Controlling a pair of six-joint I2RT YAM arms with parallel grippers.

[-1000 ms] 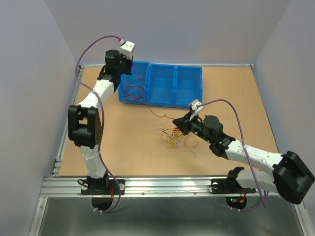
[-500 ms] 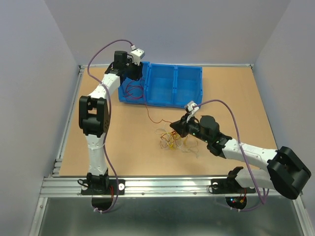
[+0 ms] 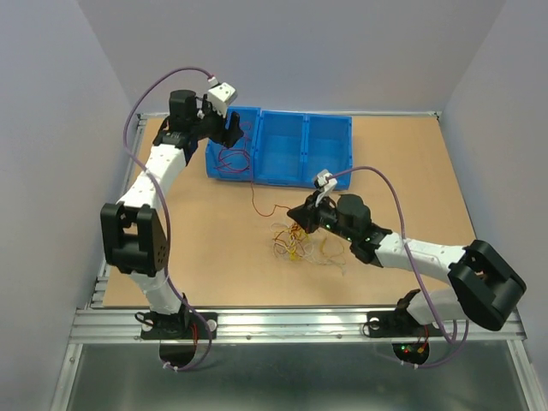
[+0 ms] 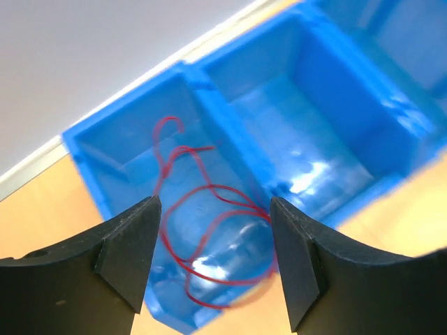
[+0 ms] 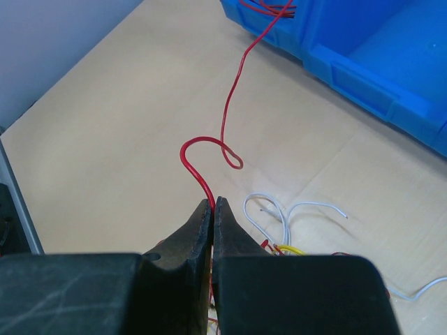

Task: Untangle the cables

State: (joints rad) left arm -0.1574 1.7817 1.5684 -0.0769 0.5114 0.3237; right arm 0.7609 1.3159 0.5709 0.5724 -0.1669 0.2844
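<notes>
The blue bin point(image 3: 285, 168) with its three compartments sits toward 12 o'clock on the bench point(image 3: 205, 248), and the left gripper point(image 3: 231, 128) hovers over its leftmost compartment, at about 11 o'clock in the top view. From the left wrist camera this gripper point(image 4: 213, 258) has its jaws spread wide with nothing between them. Below the gap, a red cable point(image 4: 202, 230) lies coiled in loops on the floor of that compartment. The right gripper point(image 3: 296, 216) reaches in from 4 o'clock to a spot near the middle of the bench, just at 12 o'clock of the loose tangle of cables point(image 3: 300, 244). That tangle is a small curly heap of yellow-orange, white and red strands lying flat on the bench, well apart from the bin. In the right wrist view this gripper point(image 5: 211, 206) has its jaws pressed together, pinching the same red cable point(image 5: 225, 118). This cable makes a small loop just beyond the tips. It then climbs toward 1 o'clock across the bare bench point(image 5: 105, 139) and goes over the near wall of the bin point(image 5: 349, 77). Just at 3 o'clock of the closed tips lie a curled white cable point(image 5: 279, 209) and a short piece of yellow cable point(image 5: 290, 249), both resting on the bench.
</notes>
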